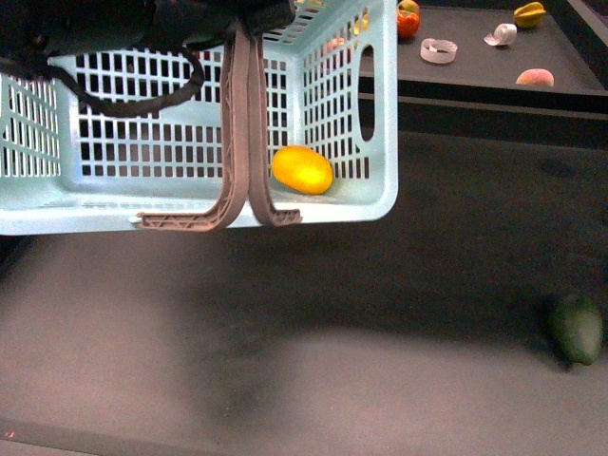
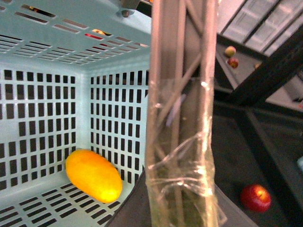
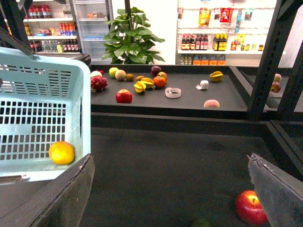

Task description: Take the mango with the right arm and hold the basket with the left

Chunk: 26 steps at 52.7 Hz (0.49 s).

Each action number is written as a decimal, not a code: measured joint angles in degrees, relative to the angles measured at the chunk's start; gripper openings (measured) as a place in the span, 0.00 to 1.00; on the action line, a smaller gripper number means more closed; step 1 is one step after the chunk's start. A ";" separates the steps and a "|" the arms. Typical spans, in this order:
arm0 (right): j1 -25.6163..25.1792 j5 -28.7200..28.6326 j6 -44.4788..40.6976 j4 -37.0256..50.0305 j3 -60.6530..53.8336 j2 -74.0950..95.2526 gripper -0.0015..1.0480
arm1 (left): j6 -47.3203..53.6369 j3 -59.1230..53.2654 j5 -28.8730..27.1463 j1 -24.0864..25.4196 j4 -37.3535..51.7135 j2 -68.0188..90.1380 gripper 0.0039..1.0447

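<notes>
The yellow-orange mango [image 1: 302, 169] lies inside the turquoise basket [image 1: 375, 104], on its slotted floor near a corner. It also shows in the left wrist view [image 2: 93, 175] and the right wrist view [image 3: 61, 152]. The basket hangs off the table by its two brown-grey handles [image 1: 245, 133]. My left gripper is shut on the handles [image 2: 180, 118], which fill the left wrist view wrapped in clear tape; its fingertips are hidden. My right gripper [image 3: 173, 189] is open and empty over the dark table, to the right of the basket [image 3: 42, 113].
A dark green oval fruit [image 1: 577, 328] lies on the table at the right. A red apple [image 3: 251, 207] lies near my right finger. A raised shelf [image 3: 189, 101] behind holds several fruits and tape rolls. Dark metal posts [image 3: 265, 56] stand at the right.
</notes>
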 joint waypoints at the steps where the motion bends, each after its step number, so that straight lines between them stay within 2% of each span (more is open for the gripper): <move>1: 0.00 -0.02 0.00 0.00 0.00 0.00 0.92 | -1.33 0.90 -0.13 0.24 -0.26 0.46 0.08; 6: 0.00 -0.07 0.00 0.00 0.00 0.00 0.92 | -10.34 7.69 -1.95 1.81 -3.74 3.72 0.08; 16: 0.00 -0.02 0.00 0.00 0.00 0.00 0.92 | -33.64 19.85 -11.82 6.73 -18.03 10.60 0.08; 26: 0.00 -0.04 0.00 0.00 0.00 0.00 0.92 | -43.98 22.01 -17.66 10.27 -22.01 12.87 0.08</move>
